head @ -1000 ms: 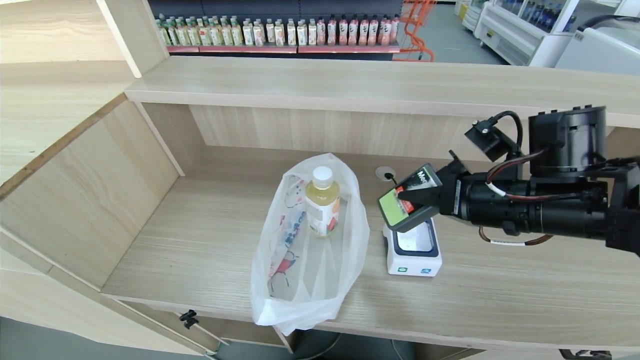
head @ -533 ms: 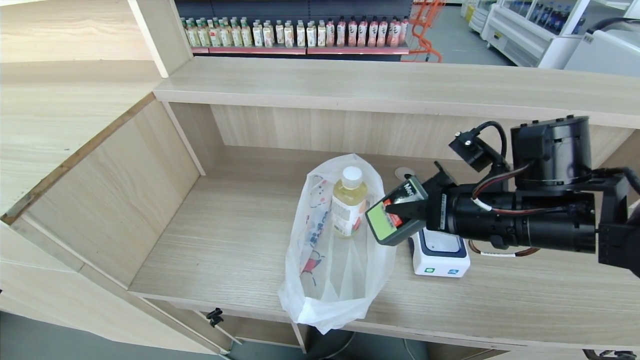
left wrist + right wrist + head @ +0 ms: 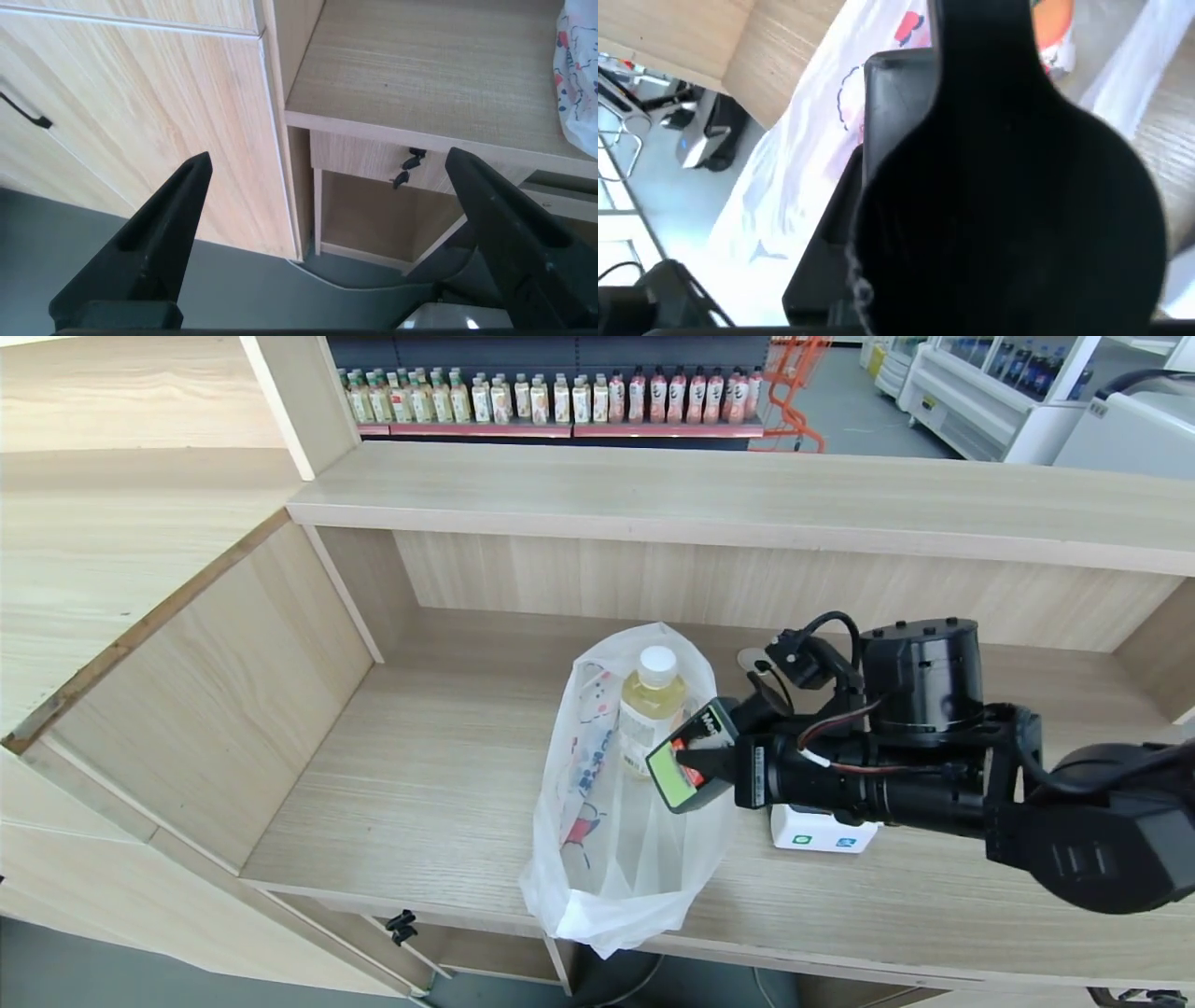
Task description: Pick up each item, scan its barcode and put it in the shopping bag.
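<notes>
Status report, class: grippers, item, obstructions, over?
Right gripper shut on green box, above shopping bag rim. Left gripper open, empty. Bottle stands inside bag.

Item: dark box, green face, tilted, clamped in right gripper, apparently over open white bag rim; bottle upright just beyond.

Wooden counter: shopping bag, scanner

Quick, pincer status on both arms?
Left pincer: open, empty.
Right pincer: closed on a small green-faced box.
</notes>
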Robot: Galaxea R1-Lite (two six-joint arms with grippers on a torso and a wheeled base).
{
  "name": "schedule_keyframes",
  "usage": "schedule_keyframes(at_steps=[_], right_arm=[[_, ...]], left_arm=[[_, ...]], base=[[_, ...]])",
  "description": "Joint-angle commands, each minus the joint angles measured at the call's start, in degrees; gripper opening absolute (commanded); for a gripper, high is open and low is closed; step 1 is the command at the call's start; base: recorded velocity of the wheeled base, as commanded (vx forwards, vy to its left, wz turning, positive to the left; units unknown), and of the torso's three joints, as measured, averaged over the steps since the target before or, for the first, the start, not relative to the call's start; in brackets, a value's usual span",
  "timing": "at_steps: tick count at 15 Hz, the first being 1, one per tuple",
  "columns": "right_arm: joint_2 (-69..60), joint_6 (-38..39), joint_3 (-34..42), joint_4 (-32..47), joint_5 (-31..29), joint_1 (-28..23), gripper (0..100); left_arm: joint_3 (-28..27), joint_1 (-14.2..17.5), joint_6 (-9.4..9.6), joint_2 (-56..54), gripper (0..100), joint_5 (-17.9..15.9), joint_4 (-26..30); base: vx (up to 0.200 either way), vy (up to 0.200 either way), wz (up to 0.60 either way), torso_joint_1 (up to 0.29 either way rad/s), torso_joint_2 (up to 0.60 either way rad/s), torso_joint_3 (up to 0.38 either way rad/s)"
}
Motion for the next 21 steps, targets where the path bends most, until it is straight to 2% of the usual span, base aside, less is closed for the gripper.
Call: schedule_keyframes(at_steps=[1,6,11,12,14,18,21], right_arm=[[6.8,-1.8,1.8,-5.6,0.1,0.5,0],[11.1,-11.2,1.3,-7.2,0.0,0.4,0],[13.3,-12.5,1.2,-12.6,0.1,0.6,0],[12.6,-11.8,1.0,-12.6,0.4,1.1,100],[11.5,-7.7,0.4,-12.5,0.6,1.4,100],[4.1,8.0,1.2,-11.8,1.5,1.3,100],[-12.1,14.4,7.6,-3.2,9.2,-2.1,100]], left_arm=[[0.0,0.0,-0.01,0.0,100,0.0,0.0],[0.0,0.0,-0.01,0.0,100,0.1,0.0],[0.0,0.0,-0.01,0.0,100,0.0,0.0],[0.0,0.0,-0.01,0.0,100,0.1,0.0],[0.0,0.0,-0.01,0.0,100,0.0,0.0],[0.0,0.0,-0.01,0.0,100,0.0,0.0],[0.0,0.0,-0.01,0.0,100,0.1,0.0]], base=[[0.0,0.0,0.0,0.0,0.0,0.0],[0.0,0.0,0.0,0.0,0.0,0.0],[0.0,0.0,0.0,0.0,0.0,0.0],[0.0,0.0,0.0,0.0,0.0,0.0],[0.0,0.0,0.0,0.0,0.0,0.0],[0.0,0.0,0.0,0.0,0.0,0.0],[0.0,0.0,0.0,0.0,0.0,0.0]])
